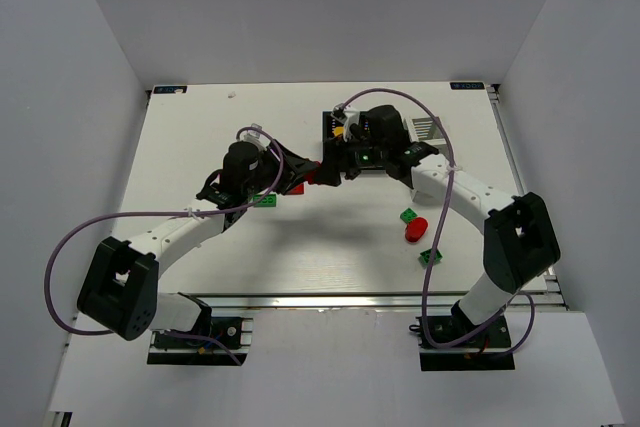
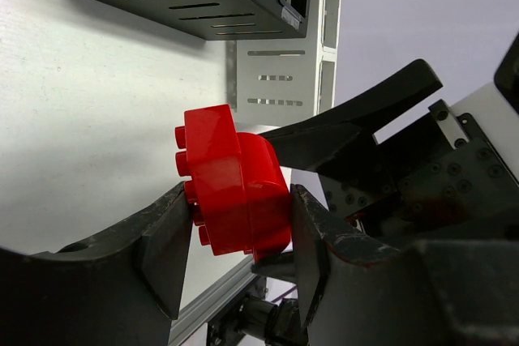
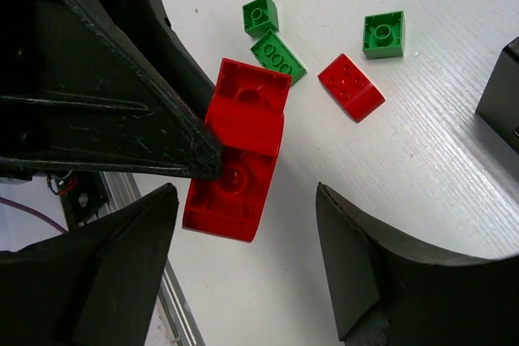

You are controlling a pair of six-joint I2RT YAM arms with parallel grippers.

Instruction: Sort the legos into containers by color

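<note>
Several legos [image 1: 415, 230] lie unsorted right of centre; left gripper [image 2: 238, 226] clamps a red brick [image 2: 231, 192], right gripper [image 3: 243, 220] gapes empty.

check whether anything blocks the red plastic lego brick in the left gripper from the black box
Yes: the open right gripper hangs right beside the red plastic lego brick, on its side toward the black box.
</note>
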